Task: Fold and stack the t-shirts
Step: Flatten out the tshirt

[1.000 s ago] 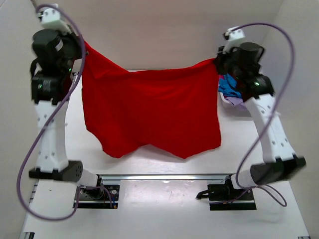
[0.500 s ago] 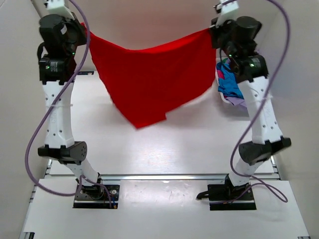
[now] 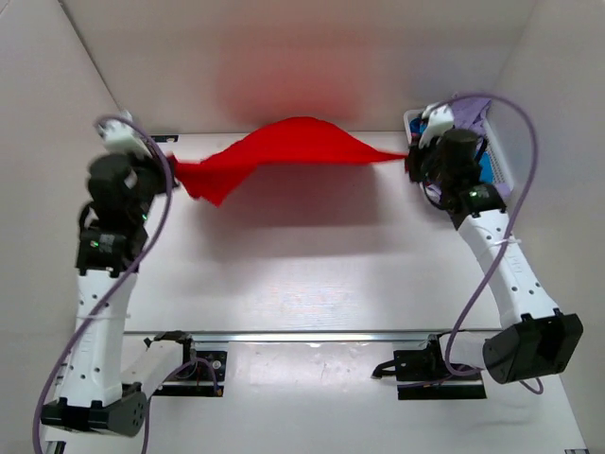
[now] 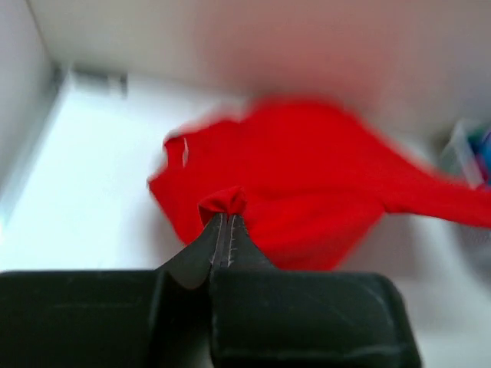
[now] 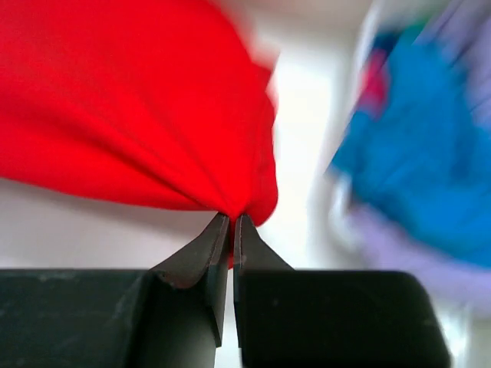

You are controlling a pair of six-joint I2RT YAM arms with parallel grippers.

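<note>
The red t-shirt (image 3: pixel 288 148) hangs stretched between both grippers over the far part of the table, billowing in the middle. My left gripper (image 3: pixel 173 167) is shut on its left corner; the pinched cloth shows in the left wrist view (image 4: pixel 224 207). My right gripper (image 3: pixel 410 156) is shut on its right corner, seen in the right wrist view (image 5: pixel 232 216). Blue (image 5: pixel 430 153) and lavender (image 5: pixel 414 257) t-shirts lie bunched to the right of the right gripper, blurred.
A white slatted basket (image 3: pixel 499 163) stands at the far right, behind the right arm, holding the blue and lavender cloth. White walls close in the table at the back and both sides. The arm bases (image 3: pixel 180 364) sit on a rail at the near edge.
Both arms have swung down and forward from high up. The red shirt, hanging as a curtain before, now billows in the air between the grippers over the far table.
</note>
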